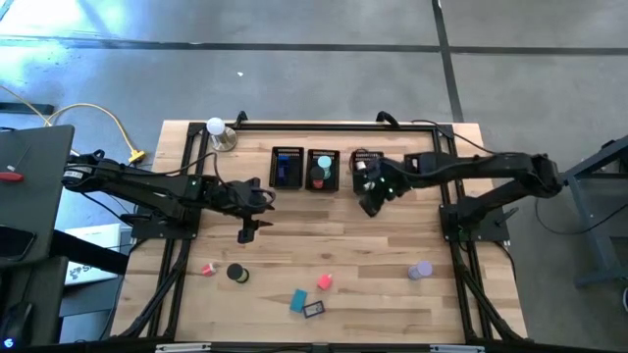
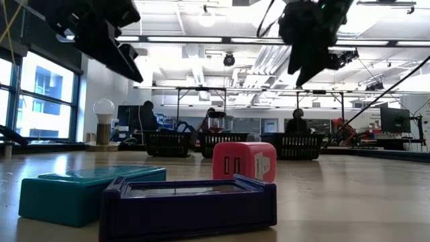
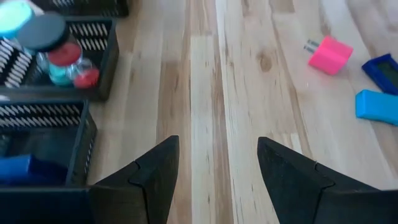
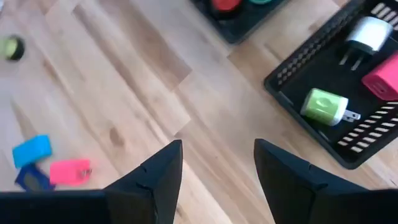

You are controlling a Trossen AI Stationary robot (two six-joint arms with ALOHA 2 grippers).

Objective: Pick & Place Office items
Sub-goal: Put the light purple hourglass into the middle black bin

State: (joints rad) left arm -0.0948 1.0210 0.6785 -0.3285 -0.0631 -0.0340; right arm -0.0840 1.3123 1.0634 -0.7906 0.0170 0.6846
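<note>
Both arms hang mid-frame over the wooden table (image 1: 392,245), the left gripper (image 1: 247,233) and right gripper (image 1: 371,206) each released, holding nothing, pink block (image 1: 325,282) below.

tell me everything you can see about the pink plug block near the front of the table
The pink block is a small boxy charger-style piece, smooth and plastic-looking. The low view shows two slots in one face and a white label on its side; the left wrist view shows metal prongs at one end. It rests on the wooden table, untouched by either gripper, close to the teal block and the dark blue tray-like piece.
</note>
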